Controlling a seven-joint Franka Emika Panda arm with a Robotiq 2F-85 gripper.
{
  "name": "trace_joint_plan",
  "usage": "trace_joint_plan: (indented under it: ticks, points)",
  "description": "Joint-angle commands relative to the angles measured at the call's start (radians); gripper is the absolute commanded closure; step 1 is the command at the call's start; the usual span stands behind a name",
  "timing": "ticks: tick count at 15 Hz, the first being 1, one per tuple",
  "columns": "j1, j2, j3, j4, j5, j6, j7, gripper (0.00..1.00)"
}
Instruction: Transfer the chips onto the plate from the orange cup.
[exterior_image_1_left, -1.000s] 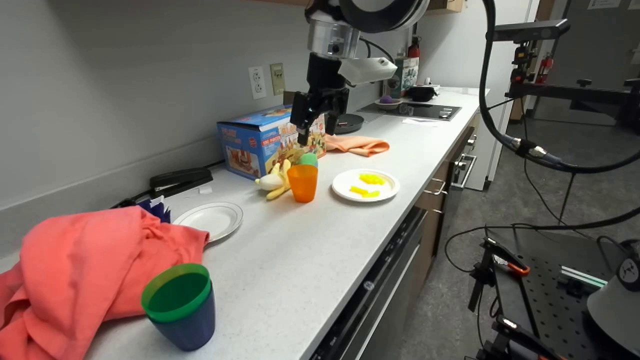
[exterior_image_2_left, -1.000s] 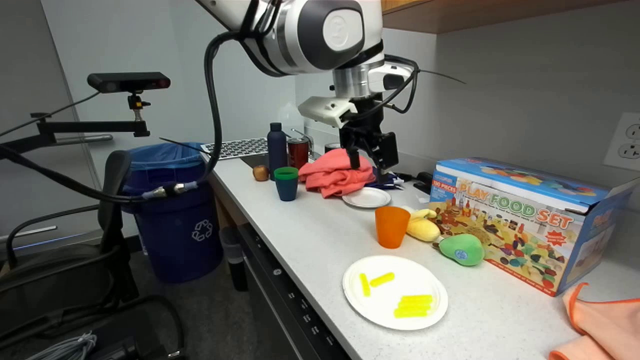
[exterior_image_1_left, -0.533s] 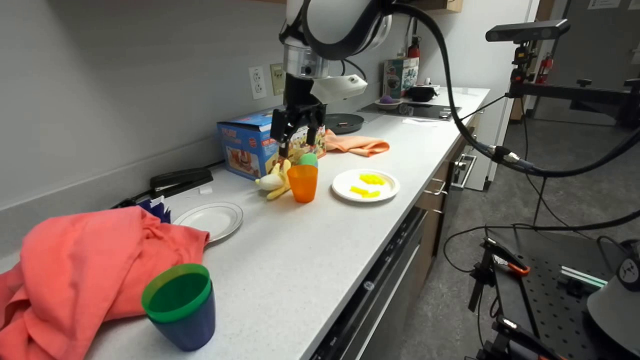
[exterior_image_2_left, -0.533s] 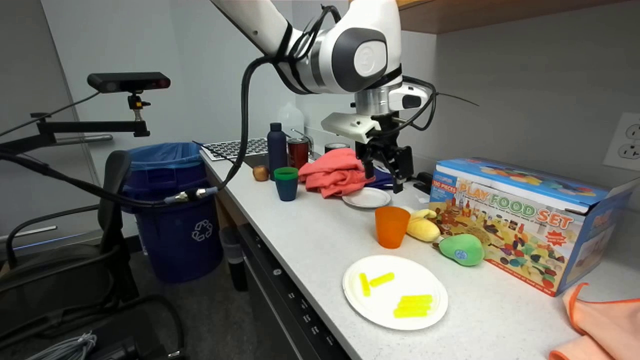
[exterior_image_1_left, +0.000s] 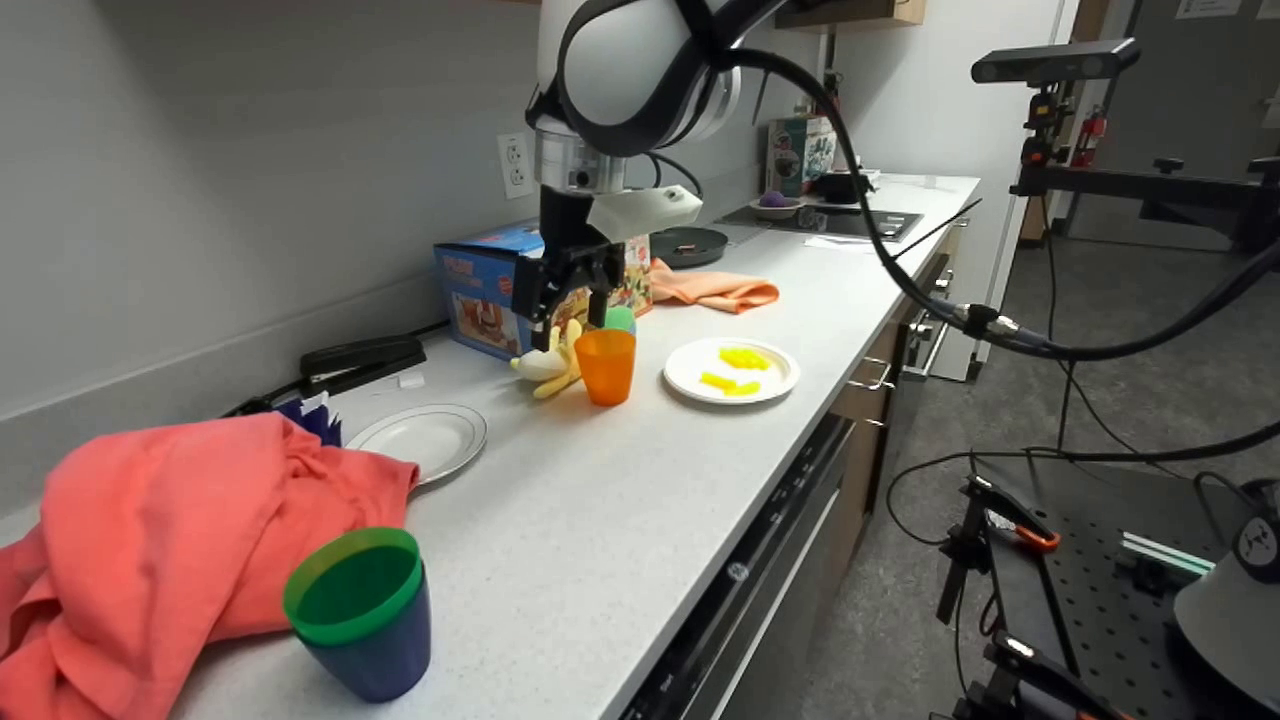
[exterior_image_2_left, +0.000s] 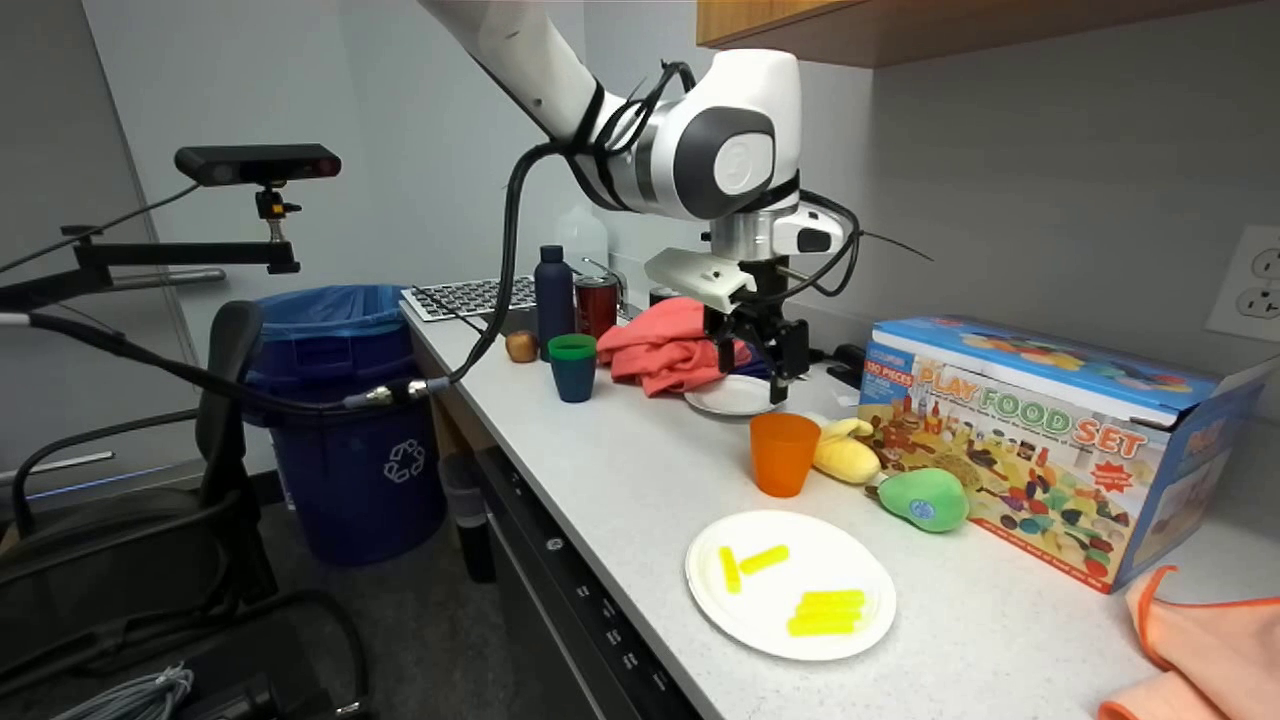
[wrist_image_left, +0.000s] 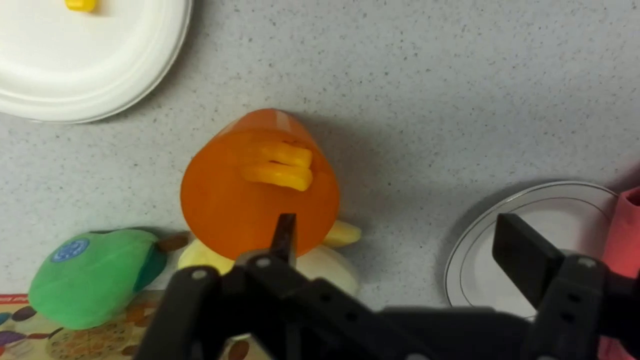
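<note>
The gripper (wrist_image_left: 395, 237) hangs above the counter (exterior_image_1_left: 590, 520) near the orange cup (exterior_image_2_left: 783, 455), its two jaws spread wide apart. The cup stands upright, and in the wrist view at least two yellow chips (wrist_image_left: 280, 175) lie inside it. Near the cup sits the white plate (exterior_image_2_left: 750, 625), bearing more chips (exterior_image_2_left: 765, 558): in an exterior view, two lie apart from a tight cluster. A toy banana (exterior_image_2_left: 848, 458) rests by the cup, perhaps touching it; the overlap makes that hard to judge. Close by are a green toy pear (exterior_image_2_left: 922, 500) and a box (exterior_image_2_left: 1030, 440). A red cloth (exterior_image_1_left: 200, 530) laps over another white plate (exterior_image_1_left: 435, 435).
</note>
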Motion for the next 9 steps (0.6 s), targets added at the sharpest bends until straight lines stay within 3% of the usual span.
trace_joint_plan:
  ticks: [1, 9]
  points:
    - [0.018, 0.057, -0.01, 0.057, -0.007, -0.055, -0.015, 0.0]
    - [0.05, 0.125, -0.041, 0.074, -0.114, -0.057, 0.014, 0.0]
